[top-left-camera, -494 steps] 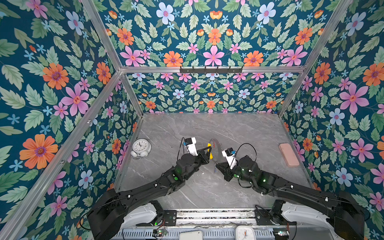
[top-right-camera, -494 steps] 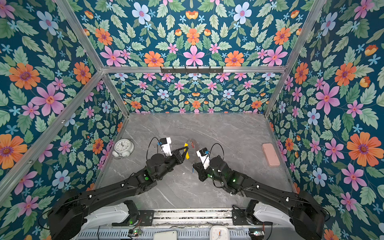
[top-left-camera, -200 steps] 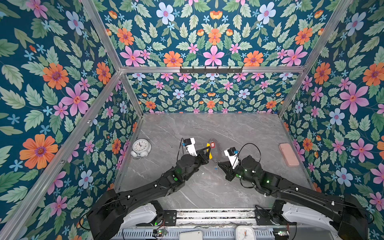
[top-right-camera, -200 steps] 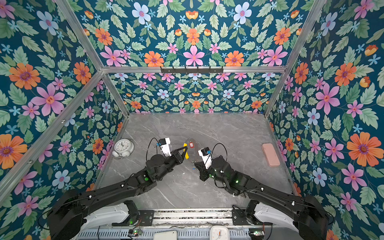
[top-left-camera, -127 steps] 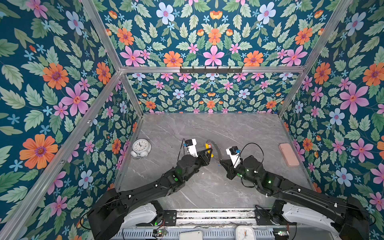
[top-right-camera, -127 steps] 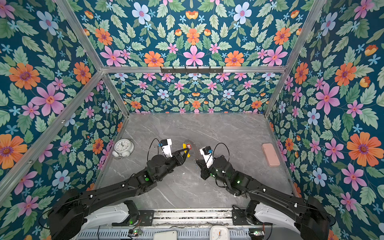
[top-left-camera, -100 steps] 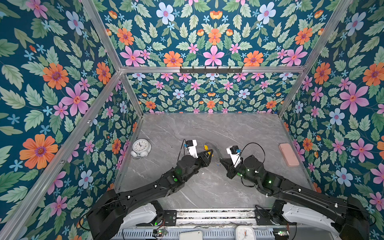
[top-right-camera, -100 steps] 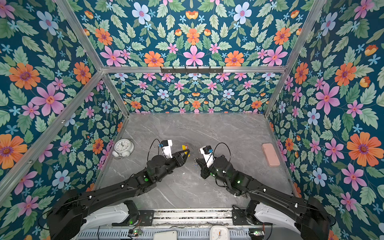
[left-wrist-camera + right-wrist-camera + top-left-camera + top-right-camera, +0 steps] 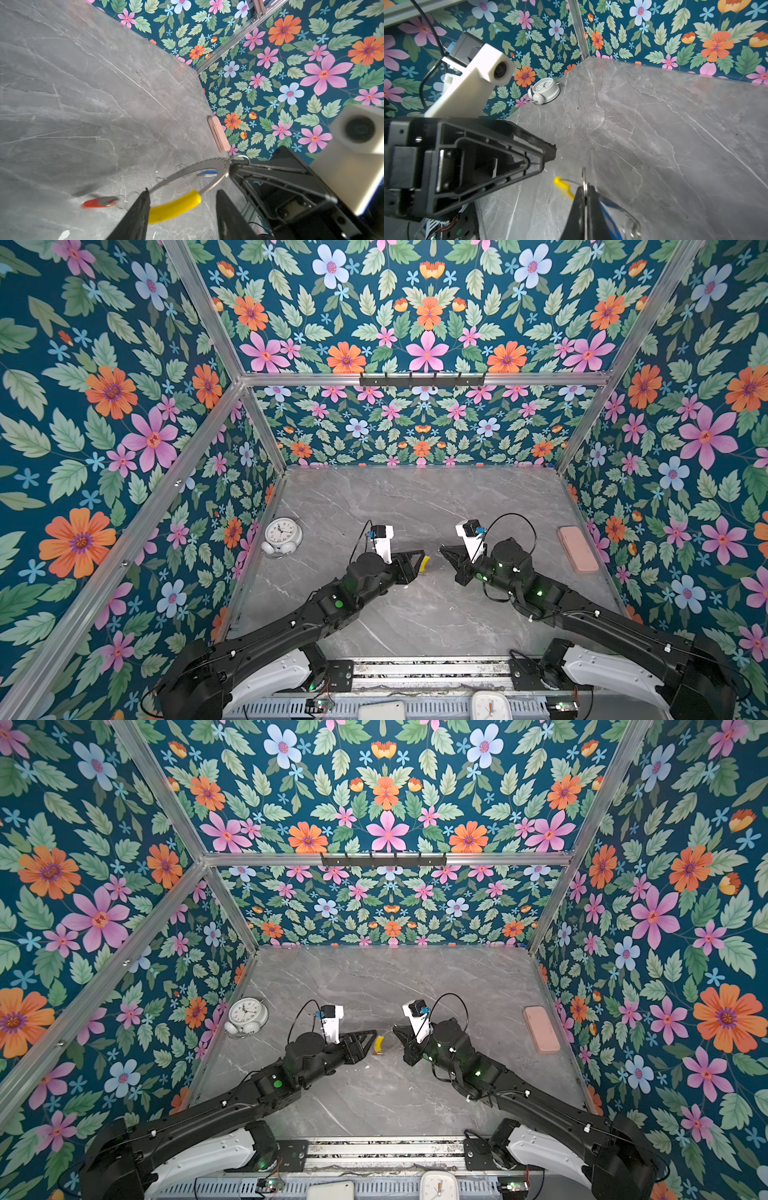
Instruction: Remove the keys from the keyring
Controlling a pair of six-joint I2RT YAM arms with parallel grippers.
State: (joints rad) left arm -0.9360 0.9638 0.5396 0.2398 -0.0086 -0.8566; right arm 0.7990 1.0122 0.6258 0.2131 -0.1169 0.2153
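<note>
Keyring (image 9: pixel 188 172): clamped between right fingers (image 9: pixel 575 212), left fingers (image 9: pixel 139 212) apart around its yellow sleeve (image 9: pixel 174 205); advise steady hold while working blue-tagged key (image 9: pixel 206 172) off.

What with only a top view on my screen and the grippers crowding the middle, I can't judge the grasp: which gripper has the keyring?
Observer: The right gripper is shut on the keyring, as both wrist views show.
Operator: And the left one?
Observer: The left gripper stands open, its jaws on either side of the yellow sleeve.
Operator: Any key off yet?
Observer: The red-tagged key shows blurred beside the hoop in the left wrist view; whether it is off, I cannot tell.
</note>
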